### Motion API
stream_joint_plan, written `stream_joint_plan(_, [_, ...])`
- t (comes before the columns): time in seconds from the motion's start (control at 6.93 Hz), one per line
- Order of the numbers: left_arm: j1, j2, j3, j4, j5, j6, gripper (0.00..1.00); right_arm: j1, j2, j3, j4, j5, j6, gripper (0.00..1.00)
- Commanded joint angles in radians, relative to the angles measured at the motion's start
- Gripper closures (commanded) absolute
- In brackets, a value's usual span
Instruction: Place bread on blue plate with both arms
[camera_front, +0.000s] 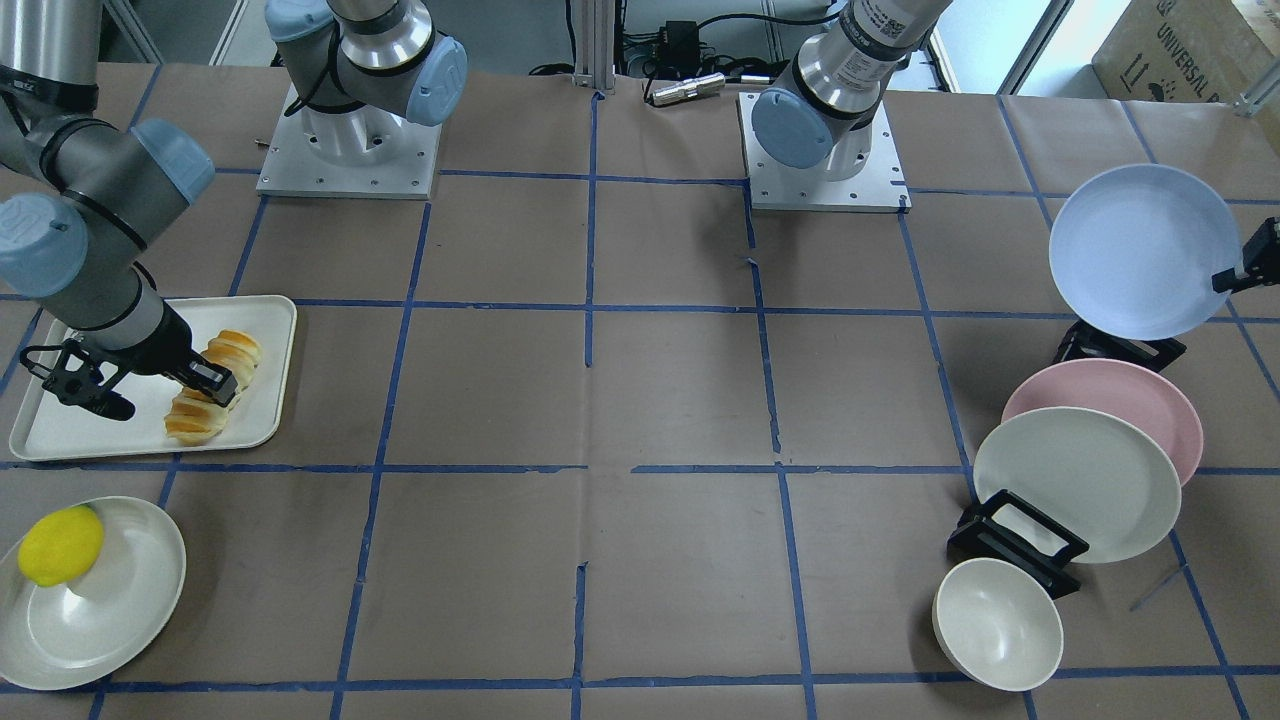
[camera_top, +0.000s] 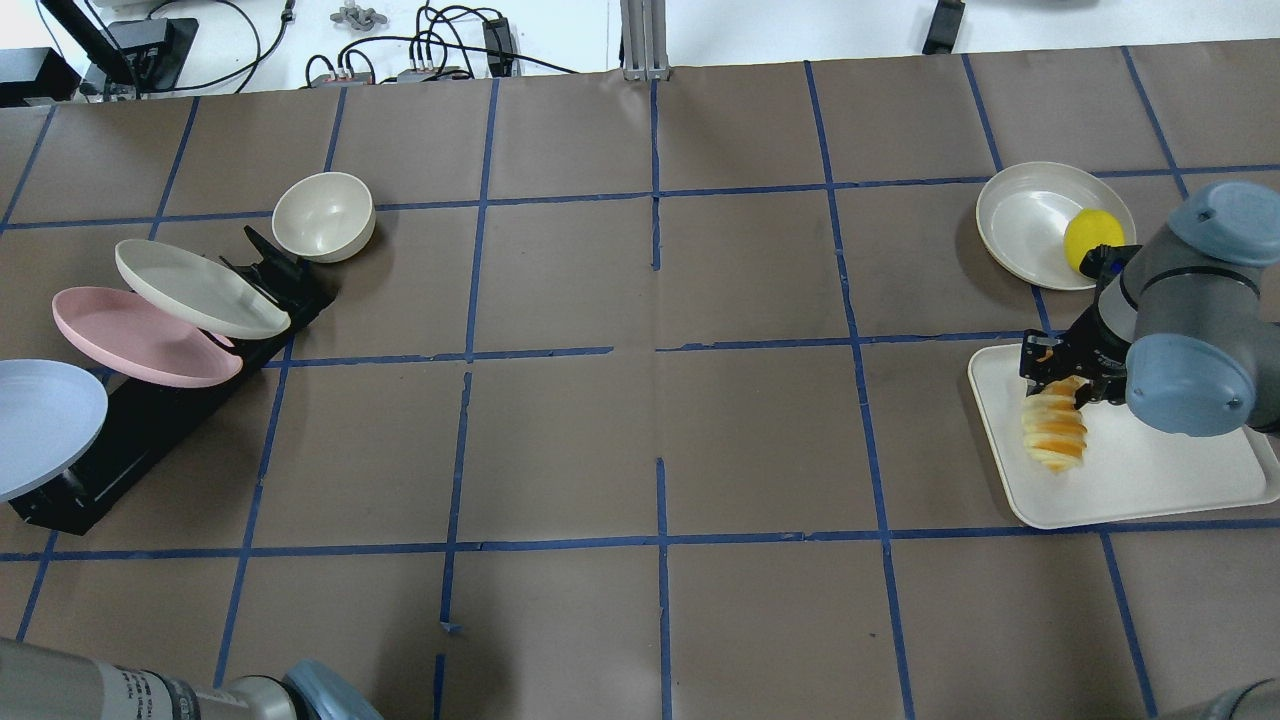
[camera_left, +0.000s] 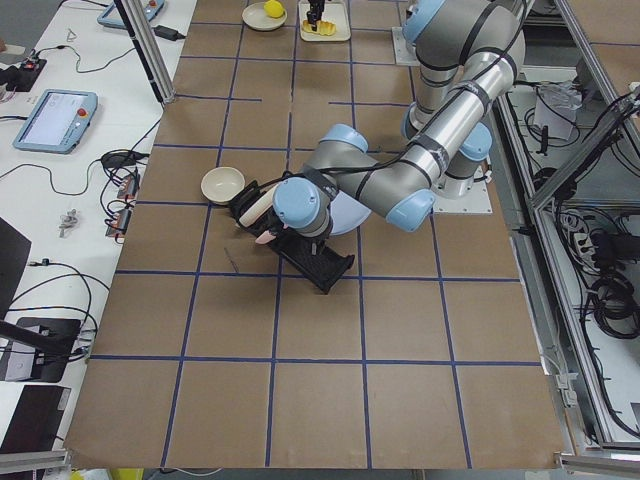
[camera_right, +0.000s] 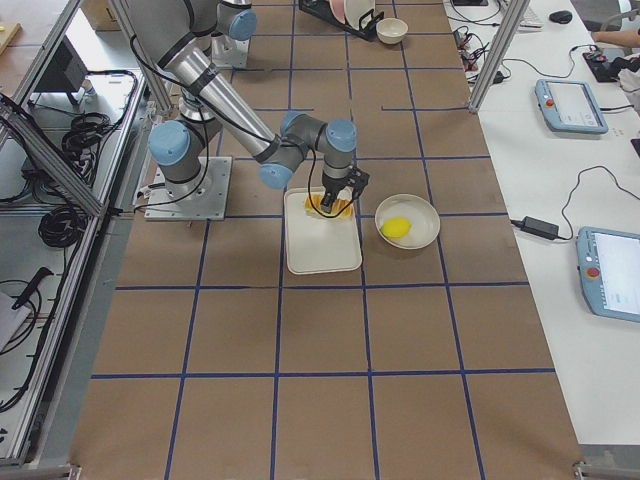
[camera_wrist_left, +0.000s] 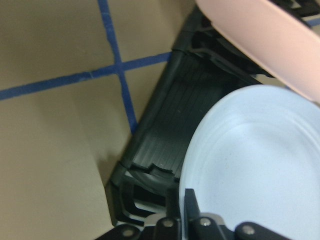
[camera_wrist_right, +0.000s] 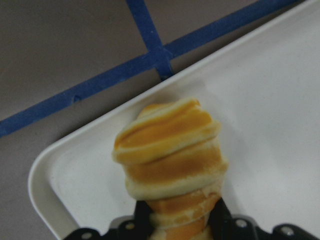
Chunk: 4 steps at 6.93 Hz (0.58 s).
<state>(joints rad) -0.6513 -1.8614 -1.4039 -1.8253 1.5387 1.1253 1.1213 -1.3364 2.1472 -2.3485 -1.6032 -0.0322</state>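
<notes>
The bread (camera_front: 232, 350), a ridged golden and cream roll, lies on a white tray (camera_front: 100, 430) at the table's right end. My right gripper (camera_front: 208, 382) is down over it. In the right wrist view the two fingers are closing around the bread (camera_wrist_right: 170, 150). The bread is still on the tray. The blue plate (camera_front: 1140, 250) stands tilted over the end of a black rack (camera_front: 1120, 348). My left gripper (camera_front: 1232, 280) is shut on its rim. In the left wrist view the gripper (camera_wrist_left: 181, 200) clamps the plate's edge (camera_wrist_left: 250, 165).
A pink plate (camera_front: 1150, 400) and a cream plate (camera_front: 1075, 480) lean in the rack, with a cream bowl (camera_front: 997, 622) beside its end. A cream plate (camera_front: 110, 610) with a round yellow object (camera_front: 60, 545) lies beside the tray.
</notes>
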Motion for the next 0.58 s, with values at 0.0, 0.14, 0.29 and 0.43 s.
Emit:
stream_joint_plan(0.0, [-0.029,0.083,-0.021,-0.090,-0.015,-0.117,0.96,0.000,-0.001,-0.001,-0.031,0.000,-0.002,0.91])
stream_joint_plan(0.14, [-0.130,0.106,-0.029,-0.104,-0.073,-0.230,0.97,0.000,-0.010,-0.007,-0.032,0.000,-0.003,0.92])
stream_joint_plan(0.29, [-0.243,0.129,-0.029,-0.103,-0.133,-0.337,0.97,0.000,-0.027,-0.047,-0.028,0.000,-0.021,0.93])
stream_joint_plan(0.43, [-0.346,0.155,-0.047,-0.101,-0.211,-0.448,0.97,0.003,-0.055,-0.081,-0.011,0.003,-0.032,0.93])
